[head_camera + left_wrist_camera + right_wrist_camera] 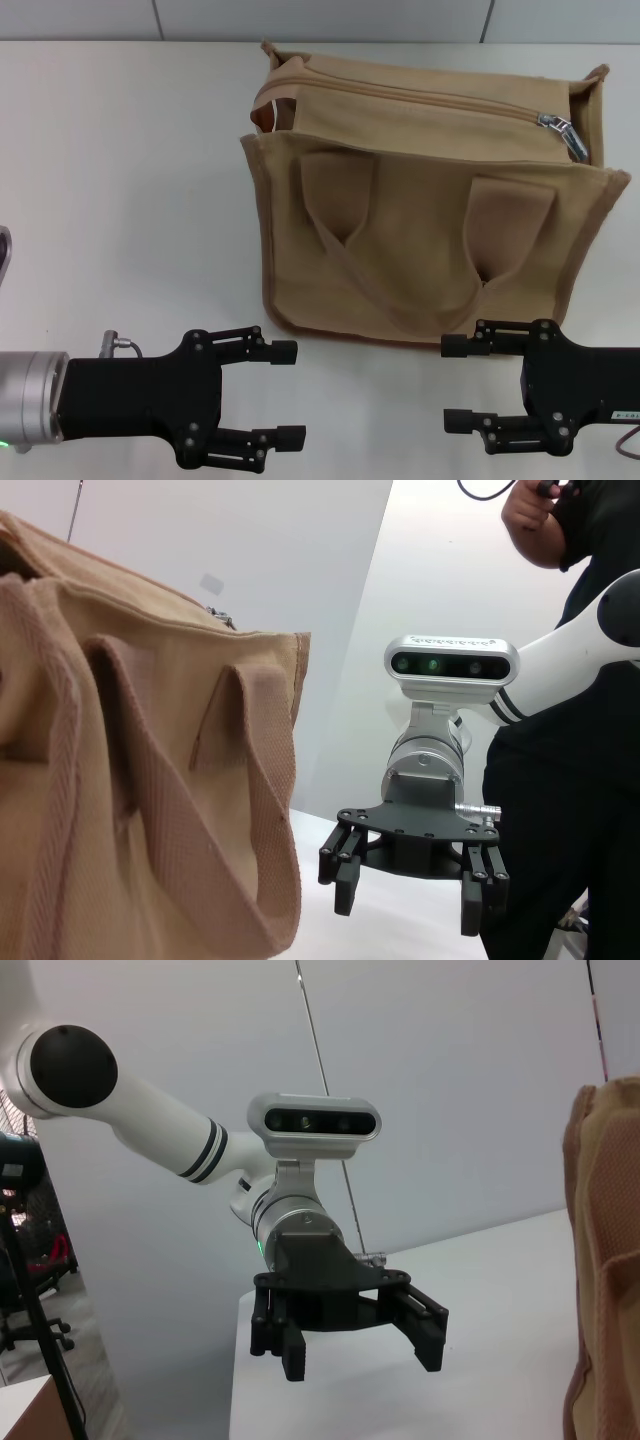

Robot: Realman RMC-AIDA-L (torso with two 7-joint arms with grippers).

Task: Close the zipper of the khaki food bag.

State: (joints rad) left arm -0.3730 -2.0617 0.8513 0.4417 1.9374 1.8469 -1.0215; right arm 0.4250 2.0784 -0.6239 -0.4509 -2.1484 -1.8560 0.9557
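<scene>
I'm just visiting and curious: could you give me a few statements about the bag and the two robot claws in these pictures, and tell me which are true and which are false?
1. The khaki food bag stands on the white table. True.
2. The left gripper grips a bag handle. False: it hangs open in front of the bag, holding nothing.
3. The zipper slider sits near the bag's right end. True.
4. The right gripper is clamped on the slider. False: it is open, apart from the bag.
</scene>
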